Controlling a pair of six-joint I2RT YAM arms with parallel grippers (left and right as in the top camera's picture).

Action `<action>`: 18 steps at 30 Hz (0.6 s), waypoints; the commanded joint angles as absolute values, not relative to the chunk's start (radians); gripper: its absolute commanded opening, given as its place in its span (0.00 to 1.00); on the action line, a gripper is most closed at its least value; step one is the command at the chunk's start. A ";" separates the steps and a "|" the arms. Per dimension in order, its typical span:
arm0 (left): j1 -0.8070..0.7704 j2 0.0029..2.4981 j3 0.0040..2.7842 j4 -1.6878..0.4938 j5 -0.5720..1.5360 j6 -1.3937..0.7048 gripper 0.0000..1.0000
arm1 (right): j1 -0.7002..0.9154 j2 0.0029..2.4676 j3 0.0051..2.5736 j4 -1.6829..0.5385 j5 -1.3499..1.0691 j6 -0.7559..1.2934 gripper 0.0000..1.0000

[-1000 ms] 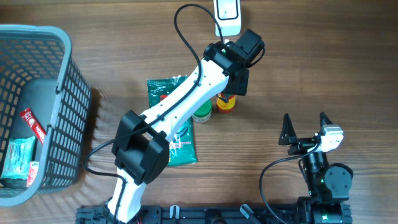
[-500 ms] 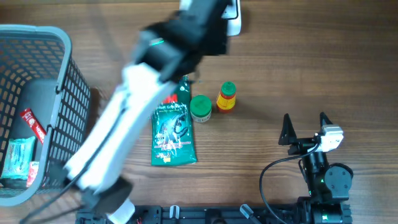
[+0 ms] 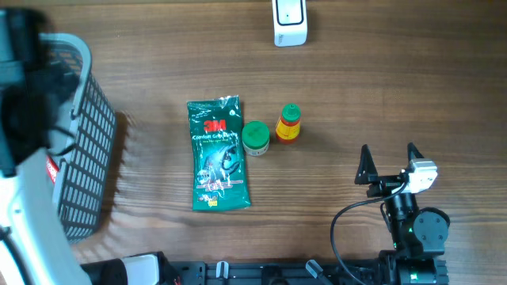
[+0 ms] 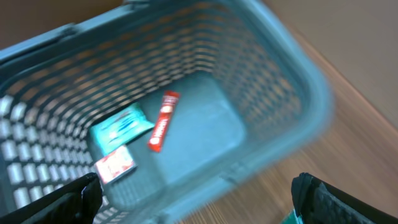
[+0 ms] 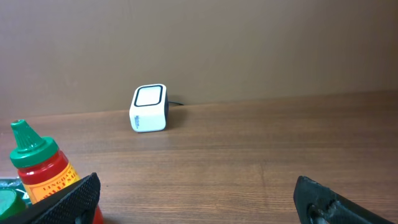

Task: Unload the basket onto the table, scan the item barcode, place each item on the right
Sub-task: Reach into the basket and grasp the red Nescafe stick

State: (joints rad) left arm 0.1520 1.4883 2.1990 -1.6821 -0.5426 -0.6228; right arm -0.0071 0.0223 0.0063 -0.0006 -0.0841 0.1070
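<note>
Wooden counter (image 3: 356,79) is bearing the packet (image 3: 219,154), jar (image 3: 255,137) and bottle (image 3: 288,124) near its middle, apart from the scanner (image 3: 289,22), while the left claw (image 4: 196,190) is gaping empty over the basket (image 3: 83,150) and the right claw (image 3: 388,158) is idling open, so grasping is likely calling for an uncovered barcode.

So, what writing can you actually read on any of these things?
"3M": red logo on the green packet.
"Comfort Grip": white line beneath it, probably; the rest is too small.
Red sauce bottle: label print too blurred.
Packets in the basket: blurred, unreadable.
White scanner: small dark lettering on its front.
</note>
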 commanded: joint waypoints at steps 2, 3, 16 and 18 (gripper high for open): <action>0.393 1.481 2.114 -1.665 -0.425 -0.662 1.00 | -0.004 0.023 0.006 0.002 -0.075 0.097 1.00; 0.429 1.481 2.083 -1.651 -0.417 -0.662 1.00 | -0.004 0.023 0.006 0.002 -0.075 0.097 1.00; 0.619 1.482 1.362 -1.076 -0.242 -0.508 1.00 | -0.004 0.023 0.006 0.002 -0.075 0.097 1.00; 0.638 1.484 1.271 -0.980 -0.242 -0.508 1.00 | -0.004 0.023 0.006 0.002 -0.075 0.097 1.00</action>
